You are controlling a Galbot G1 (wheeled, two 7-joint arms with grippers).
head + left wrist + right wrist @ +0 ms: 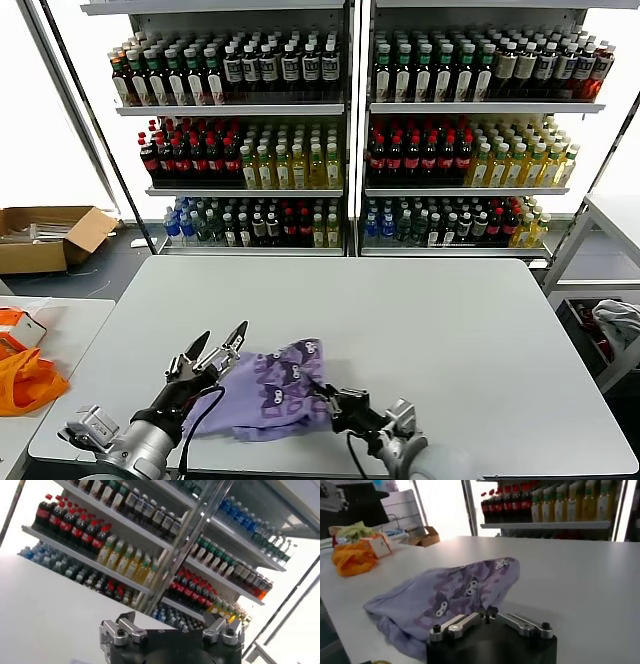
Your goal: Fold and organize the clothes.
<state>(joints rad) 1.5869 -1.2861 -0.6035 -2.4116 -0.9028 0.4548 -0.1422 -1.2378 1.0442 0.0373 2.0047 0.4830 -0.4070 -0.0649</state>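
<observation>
T-shirt (275,392) bunched; right gripper (327,396) pinching edge; print maybe cartoon, no legible txt.

bottle labels (300,70) unreadable, both arms cropped

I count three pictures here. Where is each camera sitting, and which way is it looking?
Head view: up on the robot's head, looking down at the grey table, lavender T-shirt and drink shelves; both arms show.
Left wrist view: on the left arm, aimed up at the shelves; its open left end effector shows.
Right wrist view: on the right arm, low over the table; the right end effector pinches the T-shirt.
Shared: the T-shirt appears in the head and right wrist views.
</observation>
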